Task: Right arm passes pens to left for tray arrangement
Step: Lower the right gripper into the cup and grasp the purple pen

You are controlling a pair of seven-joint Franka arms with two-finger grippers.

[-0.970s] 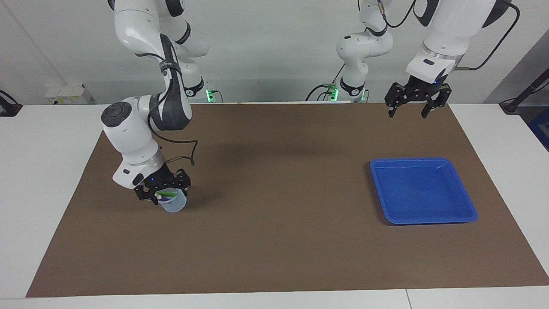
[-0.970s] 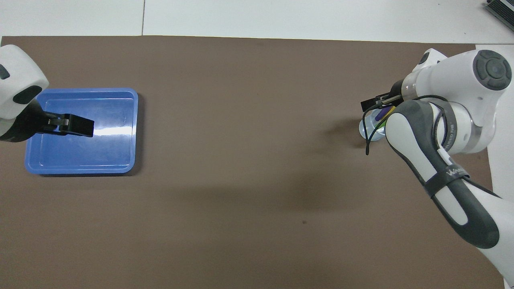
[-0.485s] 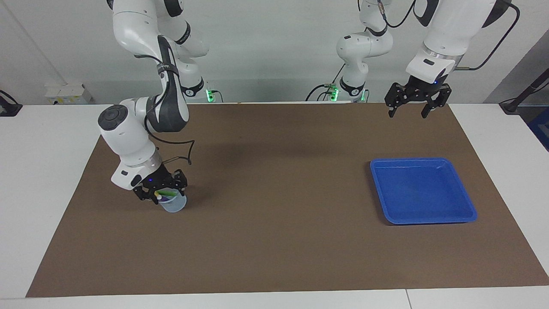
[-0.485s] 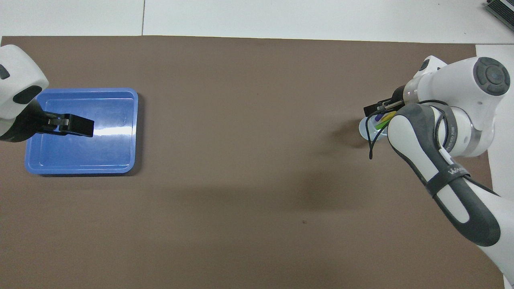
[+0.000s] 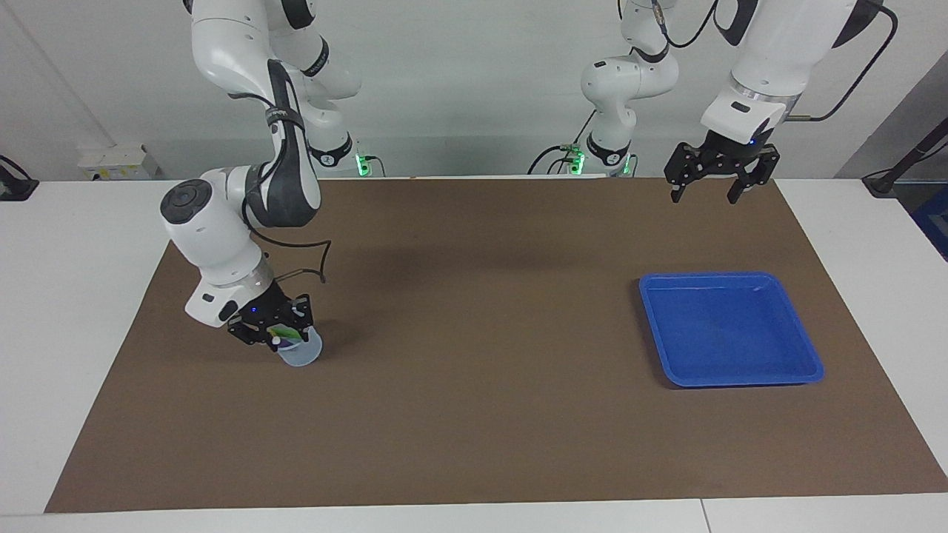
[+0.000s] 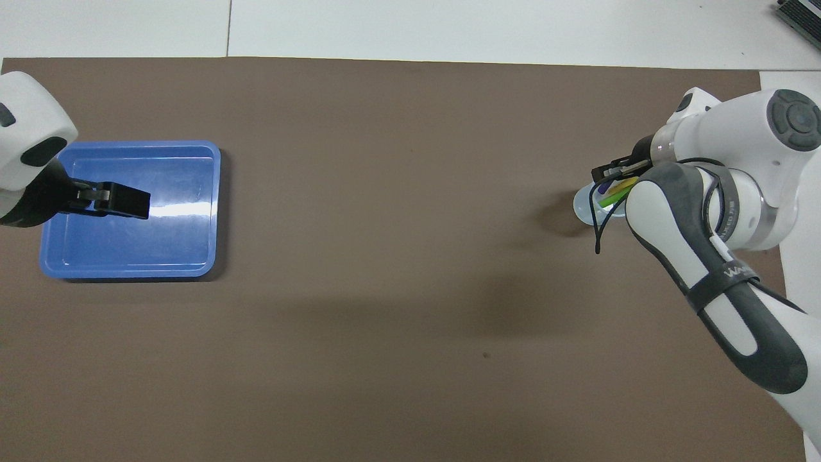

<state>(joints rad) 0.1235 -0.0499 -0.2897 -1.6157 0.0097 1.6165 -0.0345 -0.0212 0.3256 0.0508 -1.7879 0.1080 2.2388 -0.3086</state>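
Change: right gripper (image 5: 272, 334) has shifted slightly toward its own arm's end of the table over the last second and has settled lower among the pen tops. The cup beneath it has not moved.
Claw state, right: it sits at the mouth of the cup around the pens. Whether it has closed on one cannot be told.
Meaning for the task: this looks like the first pick, just being made. No pen has left the cup and nothing has been handed over yet.
Pens (image 6: 616, 190): three, one green, one yellow and one purple. They stand slanted in the cup directly under the right claw, with a pale tip showing beside it.
Cup (image 5: 300, 354): one, small and translucent, directly below the right claw and standing on the mat.
Mat (image 5: 474, 370): one, brown, bare between the claw and the tray.
Tray (image 5: 740, 275): one, blue, well apart from the right claw toward the left arm's end of the table, with no pens in it.
Left gripper (image 5: 703, 194): one, waiting high in the air with its jaws spread wide and holding nothing. It has not moved.
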